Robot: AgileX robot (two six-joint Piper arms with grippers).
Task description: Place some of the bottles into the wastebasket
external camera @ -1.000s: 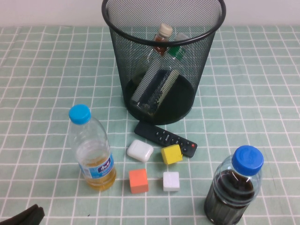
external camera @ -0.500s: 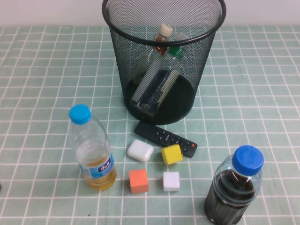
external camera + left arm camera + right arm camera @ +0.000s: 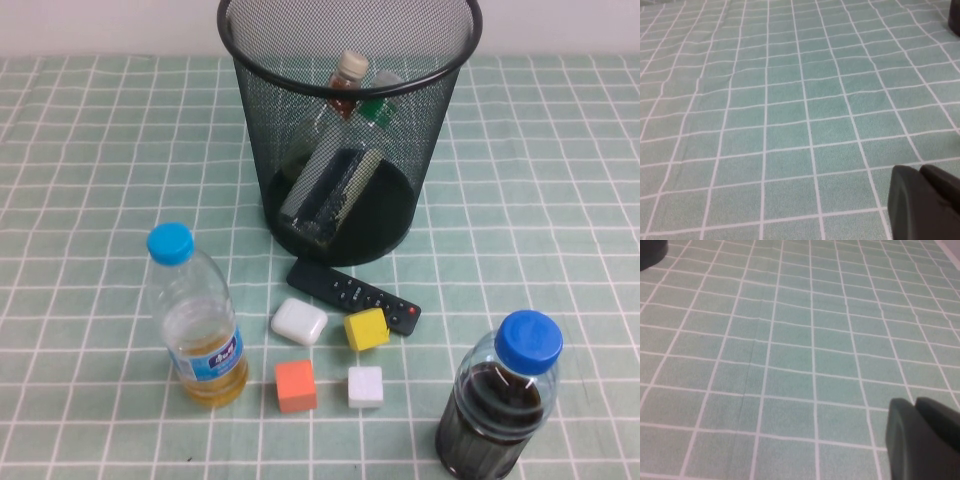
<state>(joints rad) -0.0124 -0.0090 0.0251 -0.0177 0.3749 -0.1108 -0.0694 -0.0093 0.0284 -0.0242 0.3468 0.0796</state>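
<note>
Both bottles [image 3: 345, 95] lie inside the wastebasket [image 3: 350, 140], blurred by its mesh. The left end effector [image 3: 925, 205] and right end effector [image 3: 922, 437] are each cropped at a corner above bare surface [image 3: 790, 100]; their jaws are closed.

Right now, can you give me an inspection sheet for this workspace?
Surface: green checked cloth, flat.
Job's things: both bottles lean inside the wastebasket, beside a dark flat object.
Clutter: yellow-liquid bottle, dark-liquid bottle, remote, white case, yellow, orange and white cubes.
Grippers: left gripper and right gripper over bare cloth, holding nothing, out of the high view.
Cables: nothing seen.
Surroundings: pale wall behind.
</note>
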